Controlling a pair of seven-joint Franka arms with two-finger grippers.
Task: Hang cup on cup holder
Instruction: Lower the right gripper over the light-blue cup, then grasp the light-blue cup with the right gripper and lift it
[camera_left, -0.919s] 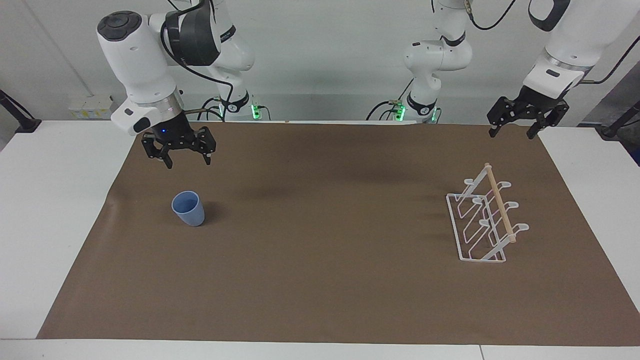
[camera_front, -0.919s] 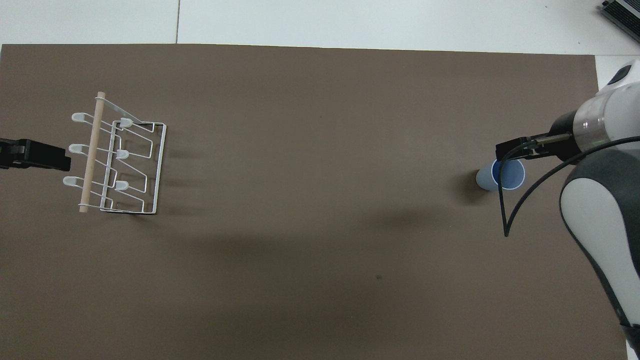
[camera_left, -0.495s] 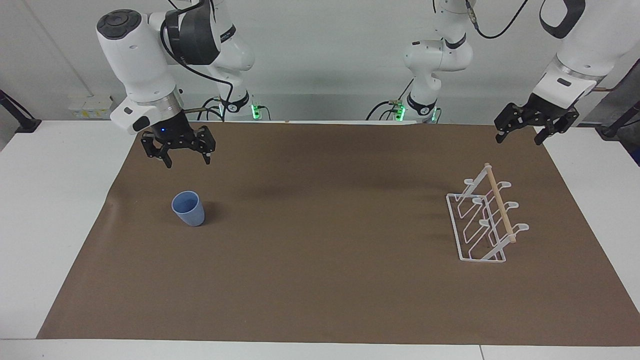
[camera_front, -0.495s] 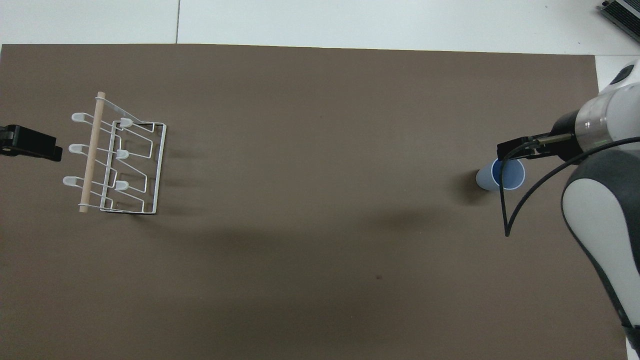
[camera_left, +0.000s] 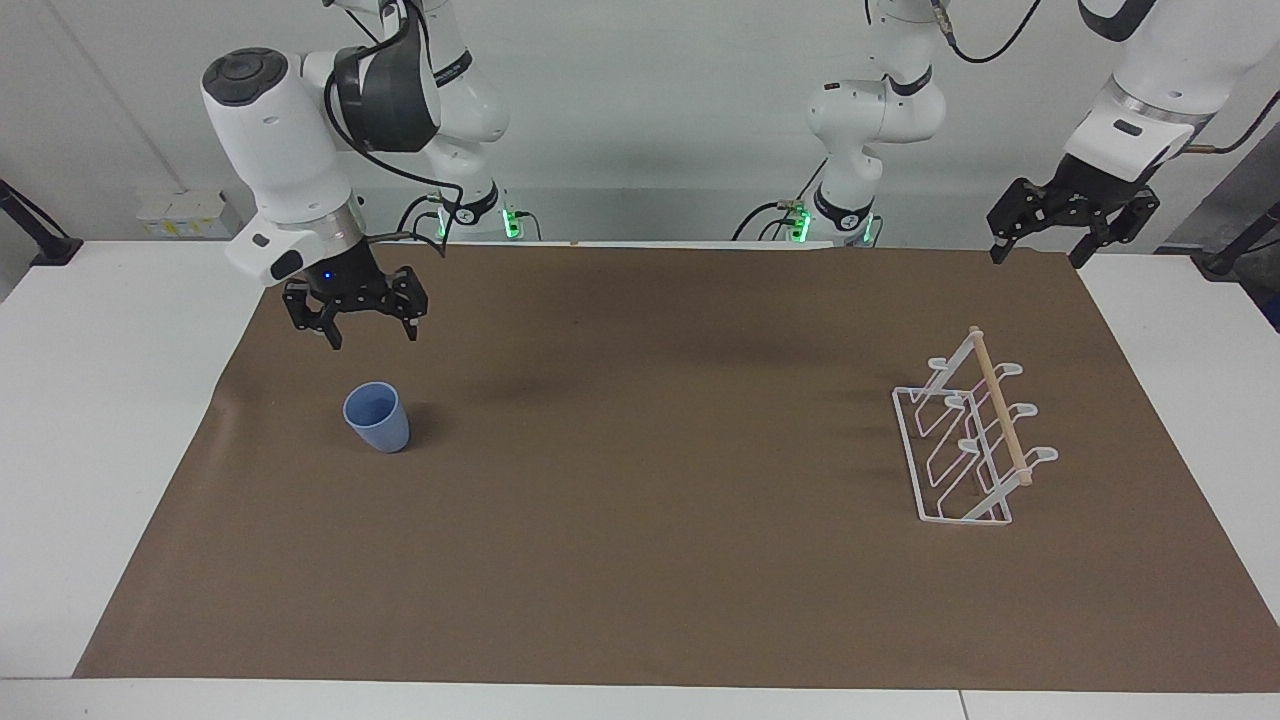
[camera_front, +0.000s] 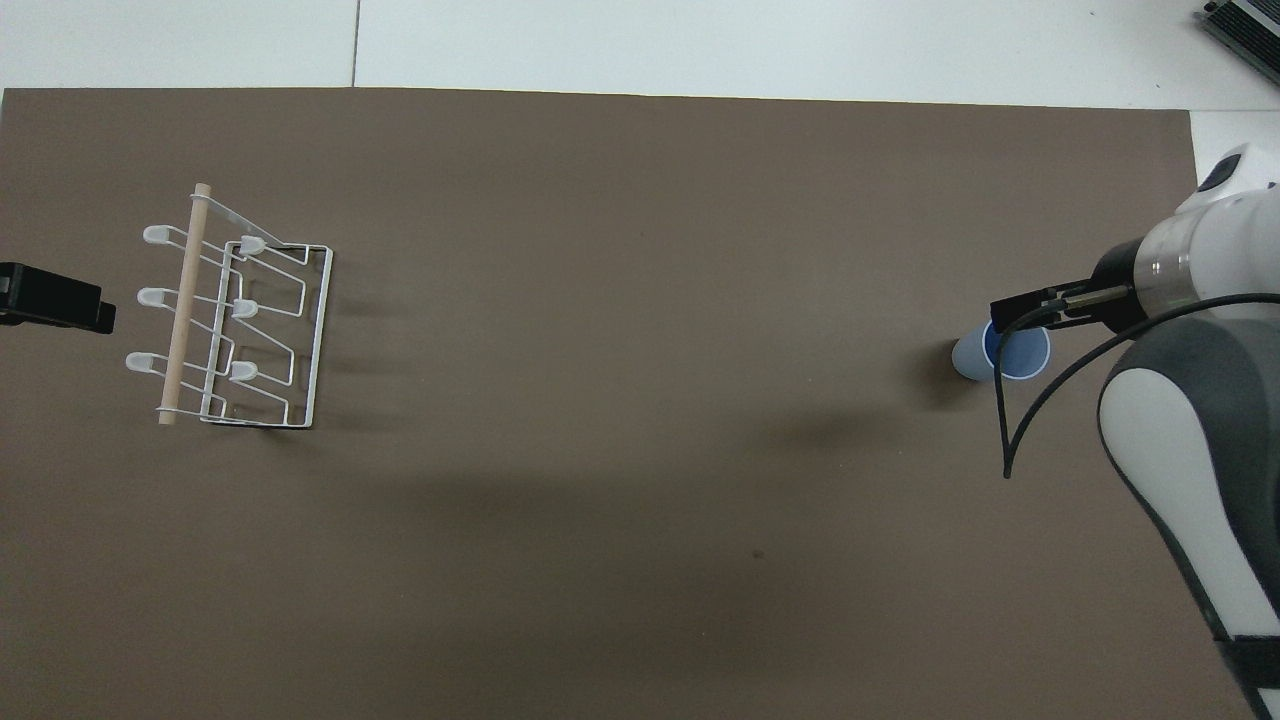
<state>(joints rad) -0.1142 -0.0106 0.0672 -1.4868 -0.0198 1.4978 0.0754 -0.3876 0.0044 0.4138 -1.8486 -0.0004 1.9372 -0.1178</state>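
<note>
A small light blue cup (camera_left: 377, 417) stands upright, mouth up, on the brown mat toward the right arm's end of the table; in the overhead view the cup (camera_front: 1022, 357) is partly covered. My right gripper (camera_left: 373, 338) hangs open above it with a clear gap and nothing between its fingers; its tip (camera_front: 1012, 306) overlaps the cup's rim from above. The white wire cup holder (camera_left: 965, 440) with a wooden top rod stands toward the left arm's end, also seen as cup holder (camera_front: 240, 320). My left gripper (camera_left: 1037, 258) is open, raised over the mat's edge beside the holder, and shows as left gripper (camera_front: 60, 305) at the frame's edge.
A brown mat (camera_left: 640, 500) covers most of the white table (camera_left: 90, 420). A black cable (camera_front: 1003, 420) loops down from the right wrist next to the cup. Between the cup and the holder the mat lies bare.
My right gripper has sunk a little toward the cup. My left gripper has risen and drawn back from the cup holder toward the table's edge. Cup and holder have not moved.
</note>
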